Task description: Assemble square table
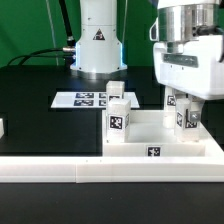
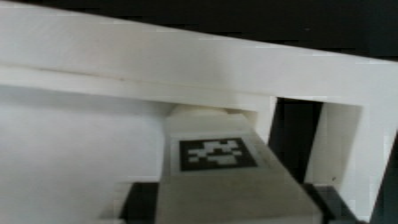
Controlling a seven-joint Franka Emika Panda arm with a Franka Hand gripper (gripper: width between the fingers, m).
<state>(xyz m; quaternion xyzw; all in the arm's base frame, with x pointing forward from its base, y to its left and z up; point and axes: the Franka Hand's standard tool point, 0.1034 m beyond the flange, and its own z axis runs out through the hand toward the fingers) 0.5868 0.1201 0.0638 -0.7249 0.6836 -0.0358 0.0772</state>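
The fingers are closed on a tagged white leg, one dark pad showing at each side of it in the wrist view; the leg stands upright between them, its tag facing the camera; it sits at the near right corner of the square table, low against the slab, though whether it is seated in a socket I cannot tell; a second leg stands upright at the slab's near left corner; a third leg stands just behind that one, on the black counter; the marker board lies flat beside it, to the exterior view's left; a long white rail runs along the near edge.
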